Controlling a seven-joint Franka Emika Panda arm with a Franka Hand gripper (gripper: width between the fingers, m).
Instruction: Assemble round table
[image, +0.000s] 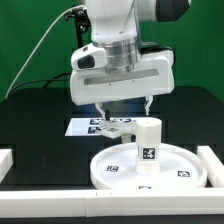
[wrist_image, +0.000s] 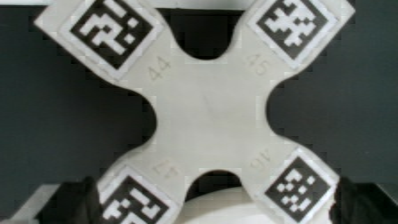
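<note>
1. White plastic leg stands upright on the round disc, near on the table, toward the exterior view's right; how firmly it is seated is unclear.
2. Flat base piece lies loose farther back, under the wide-open, empty pincer; it is not yet fitted.
3. The leg partly hides the base piece in the exterior view.

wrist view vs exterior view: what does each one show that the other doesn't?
Wrist only: the flat white X-shaped base piece close up, with most of its outline and a readable tag on each of its four lobes.
Exterior only: the large white rimmed round disc, the white straight border rails and the marker board.
Both: the base piece, plus the short white cylinder leg. It stands upright on the disc in the exterior view; in the wrist view it is probably the rounded white sliver at the edge.
</note>
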